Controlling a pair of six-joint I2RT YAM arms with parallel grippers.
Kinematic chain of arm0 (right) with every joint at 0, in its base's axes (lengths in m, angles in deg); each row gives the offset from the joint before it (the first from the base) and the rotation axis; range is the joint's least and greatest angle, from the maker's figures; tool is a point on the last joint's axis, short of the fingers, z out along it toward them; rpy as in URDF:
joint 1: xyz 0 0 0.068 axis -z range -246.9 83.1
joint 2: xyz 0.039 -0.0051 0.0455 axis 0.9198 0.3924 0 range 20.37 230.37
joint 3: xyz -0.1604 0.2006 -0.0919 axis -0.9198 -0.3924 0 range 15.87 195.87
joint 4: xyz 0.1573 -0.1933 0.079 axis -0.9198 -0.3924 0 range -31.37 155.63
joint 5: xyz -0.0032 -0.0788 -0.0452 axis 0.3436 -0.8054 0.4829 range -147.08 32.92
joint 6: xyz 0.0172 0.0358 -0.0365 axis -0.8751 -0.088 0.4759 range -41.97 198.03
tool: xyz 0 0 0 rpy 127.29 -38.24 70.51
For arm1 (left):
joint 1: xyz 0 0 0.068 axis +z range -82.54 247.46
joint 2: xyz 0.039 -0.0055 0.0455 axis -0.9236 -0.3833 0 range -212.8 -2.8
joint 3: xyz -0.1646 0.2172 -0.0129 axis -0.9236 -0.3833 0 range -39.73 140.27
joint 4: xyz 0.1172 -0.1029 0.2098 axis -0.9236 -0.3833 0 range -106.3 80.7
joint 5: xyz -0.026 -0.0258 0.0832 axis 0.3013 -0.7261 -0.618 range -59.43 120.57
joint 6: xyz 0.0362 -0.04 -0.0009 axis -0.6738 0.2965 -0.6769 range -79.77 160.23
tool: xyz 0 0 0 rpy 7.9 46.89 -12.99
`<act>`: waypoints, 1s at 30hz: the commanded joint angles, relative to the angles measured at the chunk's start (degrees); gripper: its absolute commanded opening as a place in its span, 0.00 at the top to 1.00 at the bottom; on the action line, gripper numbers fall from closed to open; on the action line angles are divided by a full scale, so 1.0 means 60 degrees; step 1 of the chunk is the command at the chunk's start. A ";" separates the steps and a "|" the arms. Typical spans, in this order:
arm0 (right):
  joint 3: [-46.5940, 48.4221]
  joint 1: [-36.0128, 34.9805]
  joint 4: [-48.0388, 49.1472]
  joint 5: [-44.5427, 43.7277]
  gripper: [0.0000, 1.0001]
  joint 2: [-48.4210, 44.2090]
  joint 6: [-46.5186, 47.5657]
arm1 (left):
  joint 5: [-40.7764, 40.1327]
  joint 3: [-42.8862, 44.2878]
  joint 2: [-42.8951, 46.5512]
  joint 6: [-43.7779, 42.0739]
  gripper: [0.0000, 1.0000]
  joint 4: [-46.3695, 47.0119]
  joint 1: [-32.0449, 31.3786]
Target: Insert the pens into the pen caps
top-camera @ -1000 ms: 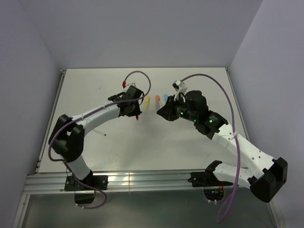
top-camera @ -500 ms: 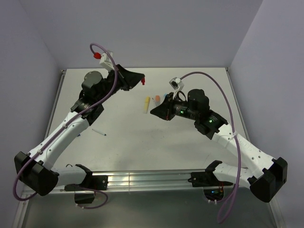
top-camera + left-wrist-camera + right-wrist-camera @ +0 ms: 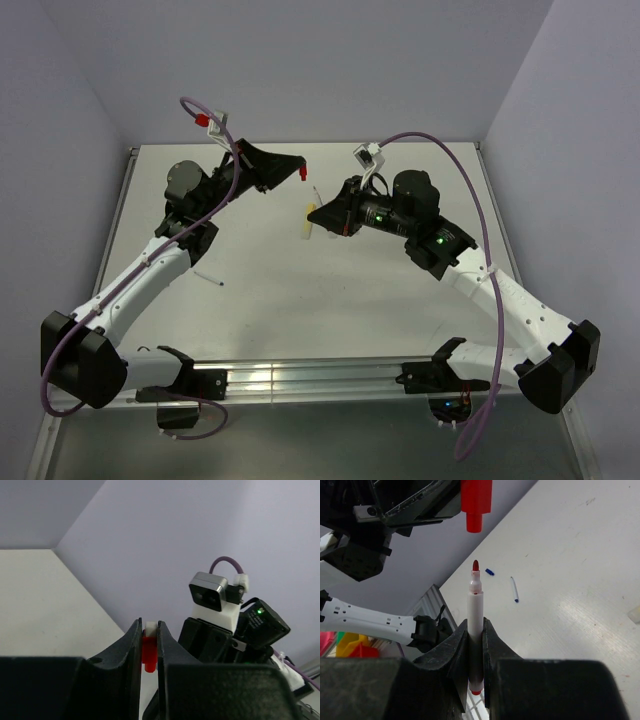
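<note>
Raised over the far middle of the worktop (image 3: 400, 300), the left claw (image 3: 149, 630) pinches the red cap (image 3: 149, 652), while just right of it the right claw (image 3: 475, 630) pinches the red-tipped pen (image 3: 475, 600), its tip in line with the cap but not touching.

Overhead camera, above and behind, takes in the tabletop (image 3: 330, 300); wrist cameras look close past the left pincer (image 3: 149, 630) and right pincer (image 3: 475, 627), facing each other, sharing the red cap (image 3: 475, 500).

White table (image 3: 300, 310), yellow marker (image 3: 308, 228), thin blue-tipped pen (image 3: 209, 277)
</note>
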 commanded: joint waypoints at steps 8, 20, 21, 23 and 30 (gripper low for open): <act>0.0207 0.0061 0.1020 0.0502 1.00 0.0187 -0.0354 | 0.1215 -0.0822 -0.0377 0.1841 1.00 0.3065 0.0458; 0.0090 0.0061 0.1108 0.0532 1.00 0.0333 -0.0369 | 0.1465 -0.0866 -0.0831 0.2588 1.00 0.4017 0.0516; 0.0075 0.0061 0.1108 0.0517 1.00 0.0319 -0.0369 | 0.1479 -0.0881 -0.0875 0.2646 1.00 0.4061 0.0502; 0.0061 0.0047 0.1094 0.0488 1.00 0.0334 -0.0354 | 0.1509 -0.0881 -0.0904 0.2691 1.00 0.4164 0.0502; 0.0119 0.0061 0.1020 0.0473 1.00 0.0392 -0.0325 | 0.1567 -0.0867 -0.0948 0.2705 1.00 0.4193 0.0502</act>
